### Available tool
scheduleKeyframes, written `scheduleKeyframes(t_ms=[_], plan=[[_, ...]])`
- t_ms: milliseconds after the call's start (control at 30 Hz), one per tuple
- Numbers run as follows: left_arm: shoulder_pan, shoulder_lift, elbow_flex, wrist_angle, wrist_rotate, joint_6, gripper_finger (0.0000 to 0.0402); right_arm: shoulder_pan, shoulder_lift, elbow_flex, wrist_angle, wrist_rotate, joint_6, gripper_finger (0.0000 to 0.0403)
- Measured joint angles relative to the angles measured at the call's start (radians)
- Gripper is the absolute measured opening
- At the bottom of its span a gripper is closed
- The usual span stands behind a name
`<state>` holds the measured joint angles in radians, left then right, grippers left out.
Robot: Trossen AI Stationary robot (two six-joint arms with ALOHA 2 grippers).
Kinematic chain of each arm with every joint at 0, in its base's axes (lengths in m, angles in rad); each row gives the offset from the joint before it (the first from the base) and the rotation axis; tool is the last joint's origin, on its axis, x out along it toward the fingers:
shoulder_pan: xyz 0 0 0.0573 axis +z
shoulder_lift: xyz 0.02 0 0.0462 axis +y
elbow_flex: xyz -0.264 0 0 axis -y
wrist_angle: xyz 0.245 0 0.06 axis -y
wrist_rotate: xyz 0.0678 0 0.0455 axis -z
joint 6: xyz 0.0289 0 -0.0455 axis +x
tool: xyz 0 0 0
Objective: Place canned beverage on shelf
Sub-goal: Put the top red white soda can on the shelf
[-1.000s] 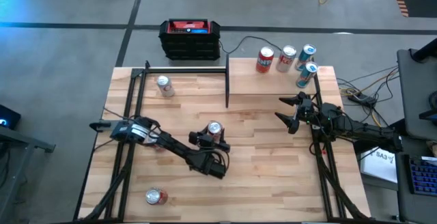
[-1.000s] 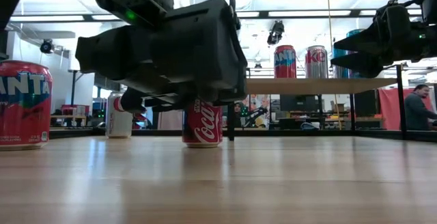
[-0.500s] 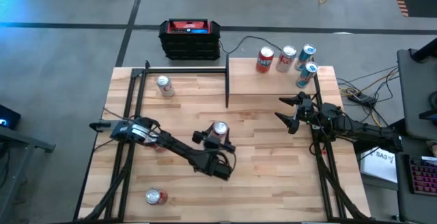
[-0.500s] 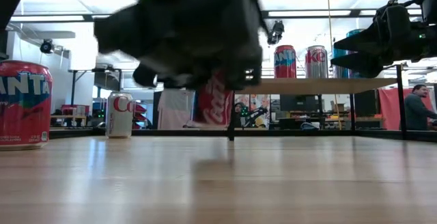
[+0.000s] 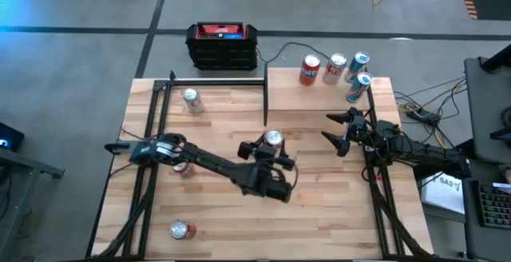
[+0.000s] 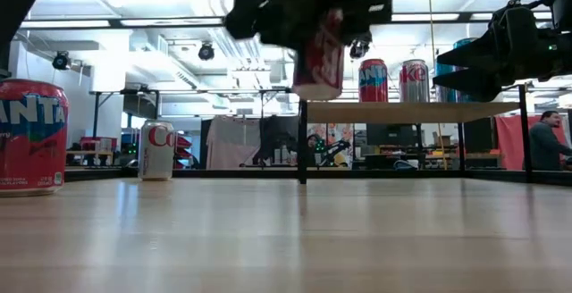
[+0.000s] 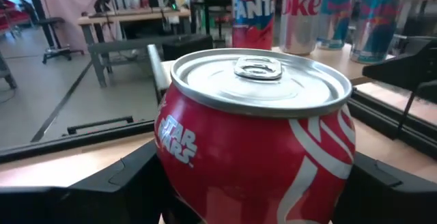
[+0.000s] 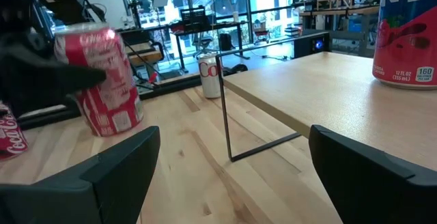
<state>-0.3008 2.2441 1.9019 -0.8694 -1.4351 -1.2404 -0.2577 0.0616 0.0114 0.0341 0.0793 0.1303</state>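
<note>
A red Coca-Cola can [image 5: 274, 138] hangs in the air over the middle of the table, with my left gripper [image 5: 268, 152] shut on it. In the low view the can [image 6: 319, 59] is about level with the shelf [image 6: 411, 112], just left of it. The shelf [image 5: 319, 106], a pale board on thin black posts, stands at the far right. It carries a Fanta can [image 5: 310, 69], a silver can [image 5: 336, 68] and two blue cans [image 5: 358, 77]. My right gripper [image 5: 331, 128] waits open by the shelf's near edge. My left gripper pinches the can's side wall [image 7: 171, 176], near the middle of its body, between its two fingers [image 7: 130, 179], one on each side. The fingers reach in about level from the table's near side. The can is lifted clear of the table, top up and slightly tilted.
A white can [image 5: 192, 101] stands at the far left, a red can [image 5: 182, 230] at the near left, and another red can [image 5: 185, 168] shows under the left arm. A black-and-red box [image 5: 222, 45] sits on the floor behind the table.
My left gripper has risen and gone toward the table's right edge and the shelf, staying shut on the can. The can stood on the table a second ago and is now lifted clear to about shelf height.
</note>
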Motion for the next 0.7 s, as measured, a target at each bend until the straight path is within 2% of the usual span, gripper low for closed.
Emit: scheduleKeyframes(t_ms=[200,367,533,700], plan=[[0.074,-0.001,0.182,0.004,0.165,0.239,0.0284,0.000,0.000,0.000,0.000,0.000,0.000,0.0359],[0.147,-0.001,0.288,0.024,0.306,0.350,0.0284,0.000,0.000,0.000,0.000,0.000,0.000,0.0359],[0.212,-0.002,0.325,0.097,0.388,0.418,0.0284,0.000,0.000,0.000,0.000,0.000,0.000,0.0359],[0.269,-0.002,0.340,0.210,0.463,0.604,0.0284,0.000,0.000,0.000,0.000,0.000,0.000,0.0359]])
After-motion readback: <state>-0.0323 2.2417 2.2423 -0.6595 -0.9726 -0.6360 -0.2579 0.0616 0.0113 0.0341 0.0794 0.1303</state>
